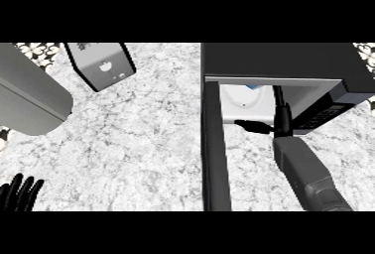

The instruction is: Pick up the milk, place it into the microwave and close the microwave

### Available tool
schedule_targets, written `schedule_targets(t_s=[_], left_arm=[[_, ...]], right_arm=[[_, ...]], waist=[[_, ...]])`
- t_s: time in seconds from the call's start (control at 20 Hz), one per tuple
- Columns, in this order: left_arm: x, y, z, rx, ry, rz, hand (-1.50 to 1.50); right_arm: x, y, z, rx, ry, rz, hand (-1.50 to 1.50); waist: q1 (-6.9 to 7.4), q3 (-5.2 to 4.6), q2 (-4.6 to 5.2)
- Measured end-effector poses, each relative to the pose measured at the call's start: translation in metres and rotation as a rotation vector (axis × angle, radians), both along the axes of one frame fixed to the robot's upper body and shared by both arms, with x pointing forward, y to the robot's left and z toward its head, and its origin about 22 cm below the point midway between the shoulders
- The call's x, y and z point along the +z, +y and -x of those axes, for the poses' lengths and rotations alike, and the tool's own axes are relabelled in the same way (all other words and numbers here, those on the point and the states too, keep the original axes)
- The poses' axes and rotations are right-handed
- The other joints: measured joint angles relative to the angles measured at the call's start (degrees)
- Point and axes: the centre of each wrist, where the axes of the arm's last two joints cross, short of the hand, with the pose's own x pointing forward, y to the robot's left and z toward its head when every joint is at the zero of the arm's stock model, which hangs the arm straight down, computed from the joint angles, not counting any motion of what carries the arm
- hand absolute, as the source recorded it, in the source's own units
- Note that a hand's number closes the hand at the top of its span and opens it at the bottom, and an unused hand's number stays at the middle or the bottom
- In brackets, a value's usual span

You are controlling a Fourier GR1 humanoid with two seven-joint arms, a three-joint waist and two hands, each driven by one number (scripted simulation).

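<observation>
The microwave [285, 59] stands at the right of the counter, dark on top, with its pale inside showing. Its door [214, 149] is swung open and points toward me as a narrow dark panel. Inside stands the milk [242, 96], with only a bit of blue showing at the top of the opening. My right hand [277, 124] reaches into the opening just right of the milk, fingers straight along the inner wall and thumb stuck out to the left below the carton. It holds nothing. My left hand [18, 193] rests open at the lower left edge, fingers up.
A large grey rounded appliance [29, 96] fills the left edge. A dark-edged box with a silver face [102, 62] lies tilted at the back left. Speckled white counter [139, 149] stretches between these and the open door.
</observation>
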Motion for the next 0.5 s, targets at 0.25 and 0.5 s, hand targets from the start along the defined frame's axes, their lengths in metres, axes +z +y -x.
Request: schedule_targets(t_s=[0.25, 0.5], left_arm=[[-0.004, -0.011, 0.005, -0.101, 0.01, 0.04, -1.5], [-0.006, -0.027, 0.0, -0.179, 0.015, 0.062, -1.5]], right_arm=[[-0.022, 0.013, 0.022, 0.082, 0.022, -0.113, -1.5], [-0.044, 0.013, 0.049, 0.183, 0.031, -0.222, -1.5]], waist=[[-0.97, -0.05, -0.4], [-1.83, -0.06, -0.64]])
